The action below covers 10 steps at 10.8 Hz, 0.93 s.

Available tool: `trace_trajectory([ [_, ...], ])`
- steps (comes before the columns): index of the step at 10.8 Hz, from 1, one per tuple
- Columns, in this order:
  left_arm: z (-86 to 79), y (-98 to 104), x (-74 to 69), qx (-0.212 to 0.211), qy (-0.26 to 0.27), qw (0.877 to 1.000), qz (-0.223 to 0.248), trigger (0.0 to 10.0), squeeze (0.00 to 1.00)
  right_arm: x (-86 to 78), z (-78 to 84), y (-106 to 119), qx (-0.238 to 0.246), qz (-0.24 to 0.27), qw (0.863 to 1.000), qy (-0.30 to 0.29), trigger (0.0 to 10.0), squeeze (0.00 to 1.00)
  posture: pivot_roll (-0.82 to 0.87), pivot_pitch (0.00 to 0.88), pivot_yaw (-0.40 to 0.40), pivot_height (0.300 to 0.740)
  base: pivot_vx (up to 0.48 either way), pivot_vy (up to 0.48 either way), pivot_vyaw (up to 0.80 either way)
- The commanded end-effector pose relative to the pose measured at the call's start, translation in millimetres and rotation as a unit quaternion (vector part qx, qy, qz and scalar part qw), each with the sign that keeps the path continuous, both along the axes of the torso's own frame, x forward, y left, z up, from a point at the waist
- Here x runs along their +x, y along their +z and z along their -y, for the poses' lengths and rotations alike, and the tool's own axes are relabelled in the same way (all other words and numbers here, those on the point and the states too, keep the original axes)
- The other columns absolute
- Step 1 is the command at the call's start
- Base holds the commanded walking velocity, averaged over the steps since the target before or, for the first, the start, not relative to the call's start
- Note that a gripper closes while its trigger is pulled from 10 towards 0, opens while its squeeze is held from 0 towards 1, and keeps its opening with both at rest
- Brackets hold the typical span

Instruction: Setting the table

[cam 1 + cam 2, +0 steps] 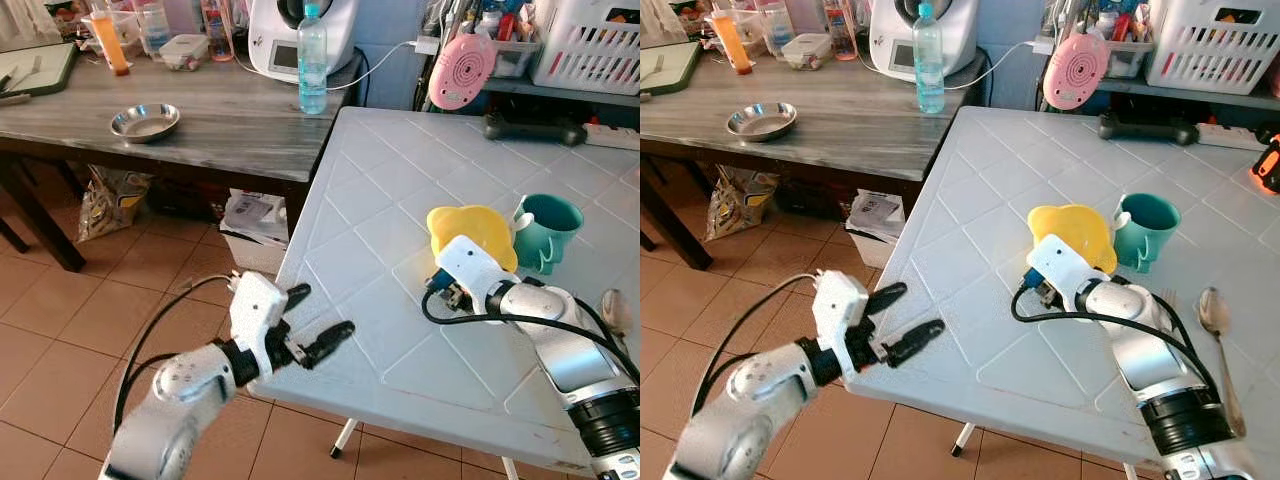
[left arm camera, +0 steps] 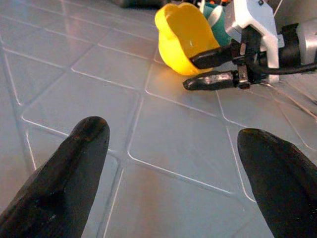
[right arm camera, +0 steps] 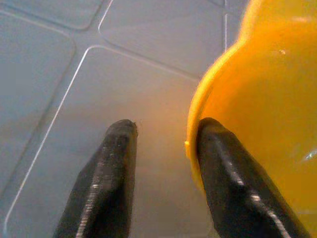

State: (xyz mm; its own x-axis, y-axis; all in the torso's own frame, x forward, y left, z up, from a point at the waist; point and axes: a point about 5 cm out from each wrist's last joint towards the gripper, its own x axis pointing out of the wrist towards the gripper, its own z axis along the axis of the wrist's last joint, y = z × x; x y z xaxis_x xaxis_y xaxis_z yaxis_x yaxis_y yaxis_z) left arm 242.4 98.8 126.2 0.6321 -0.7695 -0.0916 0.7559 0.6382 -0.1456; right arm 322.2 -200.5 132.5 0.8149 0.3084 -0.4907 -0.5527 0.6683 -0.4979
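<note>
A yellow bowl (image 1: 470, 228) stands tilted on the white table (image 1: 360, 200), leaning toward a teal cup (image 1: 548, 228) just to the right of it. My right gripper (image 3: 166, 126) is open at the bowl's near rim. One finger (image 3: 218, 168) rests against the yellow rim (image 3: 257, 99), and bare table shows between the two fingers. A spoon (image 1: 1212, 310) lies to the right of that arm. My left gripper (image 1: 325, 310) hovers open over the table's near left corner, holding nothing and pointing toward the bowl (image 2: 183, 39).
A grey wooden table (image 1: 220, 120) adjoins on the left, carrying a steel dish (image 1: 145, 122), a water bottle (image 1: 312, 60) and a white appliance (image 1: 290, 40). A pink round object (image 1: 462, 70) and a white basket (image 1: 590, 45) stand at the back. A box of papers (image 1: 255, 225) sits on the tiled floor.
</note>
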Motion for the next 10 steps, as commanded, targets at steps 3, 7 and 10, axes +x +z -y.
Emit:
trace_trajectory([
  [3,-1.6,0.7,2.4,0.005,0.006,1.0,0.008,10.0,0.0,0.1,-8.4,8.8,0.009,0.029,0.999,0.02,0.0,0.0,-0.04,0.069,0.011,0.74,0.0,0.0,0.0],
  [7,-2.1,4.7,6.7,-0.002,0.034,0.999,0.024,10.0,0.0,-10.4,-34.1,4.9,0.05,0.064,0.996,0.029,0.0,0.0,-0.04,0.056,0.011,0.74,0.0,0.0,0.0],
  [10,-6.0,5.0,13.0,0.001,0.059,0.998,0.033,10.0,0.0,-16.7,-41.8,17.9,0.058,0.127,0.99,0.014,0.0,0.0,-0.04,0.04,0.018,0.74,0.0,0.0,0.0],
])
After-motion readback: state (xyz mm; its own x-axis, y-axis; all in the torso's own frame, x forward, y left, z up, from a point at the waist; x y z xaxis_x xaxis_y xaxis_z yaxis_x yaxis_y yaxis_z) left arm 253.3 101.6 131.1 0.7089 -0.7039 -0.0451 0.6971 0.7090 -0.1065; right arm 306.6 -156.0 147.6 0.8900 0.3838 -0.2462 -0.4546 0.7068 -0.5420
